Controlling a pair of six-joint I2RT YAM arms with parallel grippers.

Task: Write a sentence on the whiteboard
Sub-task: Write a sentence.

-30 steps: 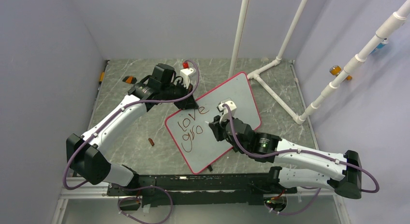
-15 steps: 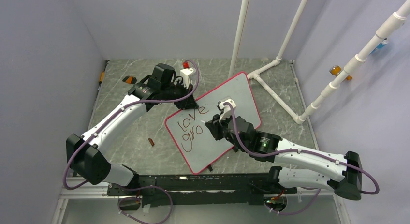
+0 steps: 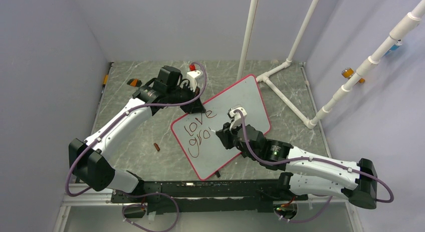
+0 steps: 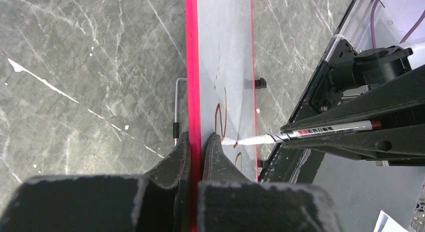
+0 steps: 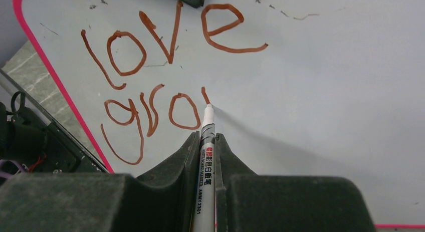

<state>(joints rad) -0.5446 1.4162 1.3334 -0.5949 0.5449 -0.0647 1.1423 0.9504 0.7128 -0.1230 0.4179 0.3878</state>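
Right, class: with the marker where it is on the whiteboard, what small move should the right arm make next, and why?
Probably sweep the tip of the marker up and rightward, to form a "w". The sentence reads "love gro" plus one short stroke, the tip rests at that stroke's lower end on the whiteboard, and the left end effector clamps it.

1. Left arm [image 3: 123,118]: smooth white shells, chunky black joints between them.
2. Right arm [image 3: 321,166]: same white-and-black build, and a small green light [image 3: 273,150] glows on one black joint.
3. Purple cable [image 4: 372,22], thin and glossy, runs along both arms.
4. White block [image 3: 237,111] sits at the right wrist.
5. Right gripper fingers [image 5: 175,167]: dark, matte wedges, pale scuffing along the edges.
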